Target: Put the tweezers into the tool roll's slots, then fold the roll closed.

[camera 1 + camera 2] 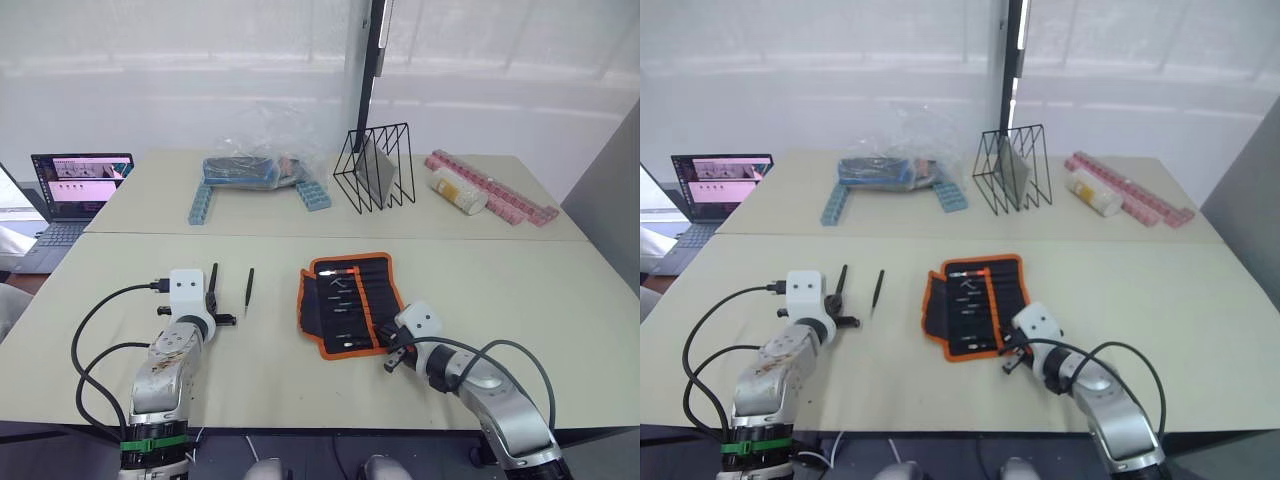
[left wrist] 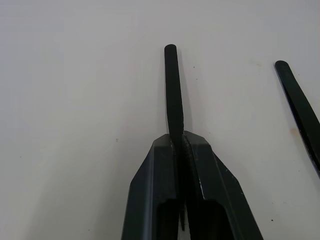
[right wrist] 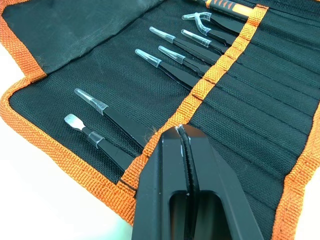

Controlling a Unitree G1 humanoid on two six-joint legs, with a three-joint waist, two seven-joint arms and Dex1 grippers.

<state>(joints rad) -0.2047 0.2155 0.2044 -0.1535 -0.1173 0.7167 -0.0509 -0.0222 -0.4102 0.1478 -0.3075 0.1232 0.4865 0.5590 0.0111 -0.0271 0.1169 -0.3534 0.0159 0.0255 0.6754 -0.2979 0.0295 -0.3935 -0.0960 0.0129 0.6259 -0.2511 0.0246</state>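
Note:
The tool roll [image 1: 350, 300] lies unrolled at the table's middle, black with orange trim. Several tweezers [image 3: 172, 62] with clear tip caps sit in its slots [image 3: 250, 105]. My right gripper [image 3: 181, 131] is at the roll's near right edge, shut, its tips resting on the orange band [image 3: 200, 90] across the slots. To the roll's left, my left gripper [image 2: 181, 137] is shut on a slim black tweezers [image 2: 172, 85] that sticks out past the fingertips, just over the table. Another loose tweezers [image 1: 249, 290] lies between that gripper and the roll.
A laptop [image 1: 75, 185] stands at the far left. Along the back table are a clear plastic bag [image 1: 255, 160] over blue parts, a black wire rack [image 1: 375, 170], a white bottle [image 1: 458, 192] and pink strips [image 1: 495, 190].

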